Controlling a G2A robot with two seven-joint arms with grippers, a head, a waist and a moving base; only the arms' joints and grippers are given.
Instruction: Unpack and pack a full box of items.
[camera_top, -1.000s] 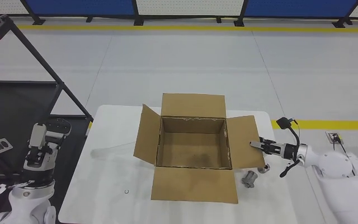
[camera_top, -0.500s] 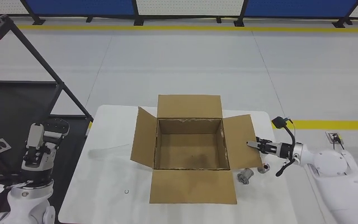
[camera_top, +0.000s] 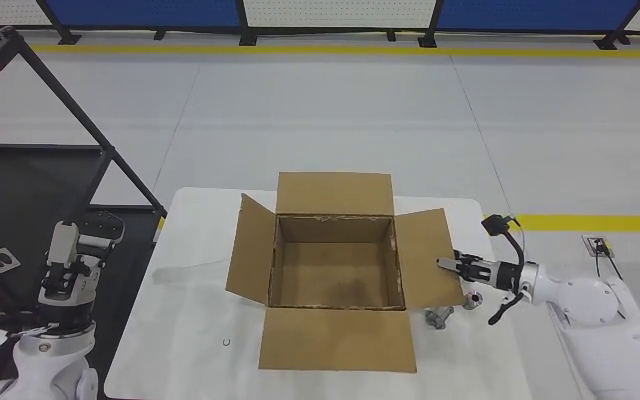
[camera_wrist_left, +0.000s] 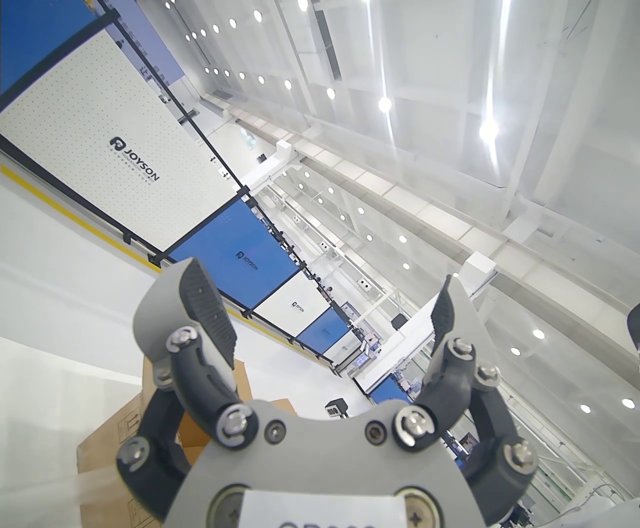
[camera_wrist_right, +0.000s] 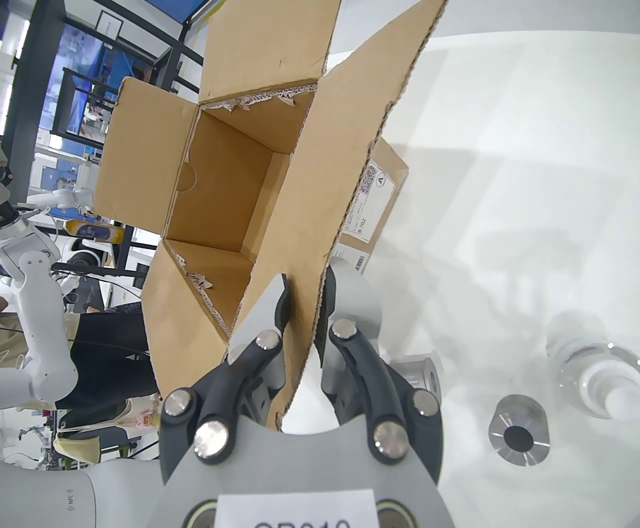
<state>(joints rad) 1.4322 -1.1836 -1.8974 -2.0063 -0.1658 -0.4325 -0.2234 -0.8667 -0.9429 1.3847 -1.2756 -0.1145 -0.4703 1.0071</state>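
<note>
An open cardboard box (camera_top: 335, 228) stands on the white table (camera_top: 190, 300), all its flaps spread out and its inside bare. My right gripper (camera_top: 446, 264) is at the box's right flap (camera_top: 425, 255). In the right wrist view the right gripper (camera_wrist_right: 305, 295) is shut on that flap's (camera_wrist_right: 340, 175) edge, one finger on each face. My left gripper (camera_wrist_left: 320, 300) is open, points up at the ceiling and holds nothing. The left arm (camera_top: 68, 262) stands off the table's left end.
A metal cylinder (camera_top: 437, 318) (camera_wrist_right: 520, 430) and a clear bottle (camera_top: 474, 297) (camera_wrist_right: 595, 370) lie on the table just right of the box, beside the right gripper. A second metal part (camera_wrist_right: 425, 372) sits under the gripper. A small ring (camera_top: 227, 342) lies at front left.
The box has slid to the left and a little toward the table's front, with my right gripper moving along on its flap. The left arm has stayed in place.
</note>
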